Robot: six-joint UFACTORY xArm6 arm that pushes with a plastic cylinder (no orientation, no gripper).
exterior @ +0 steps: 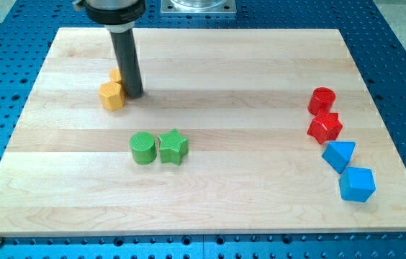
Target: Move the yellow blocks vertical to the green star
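Blue cube [357, 184] nearest; ribbed green star [173, 147] beside green cylinder [142, 148]; my tip [134, 94] touching yellow blocks [112, 95]; no jaws.

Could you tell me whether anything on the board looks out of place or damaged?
Nothing stands out. My tip touches the yellow blocks at upper left, partly hiding one; the green star and other blocks sit flat and intact on the board.

We record: pale striped wooden board [210, 208] on a blue perforated table [404, 43]; two yellow-orange blocks [111, 95] beside my dark tip [134, 94]; green cylinder [142, 148]; green star [173, 147]; red cylinder [322, 100]; red star [325, 127]; blue triangle [339, 155]; blue cube [357, 185].
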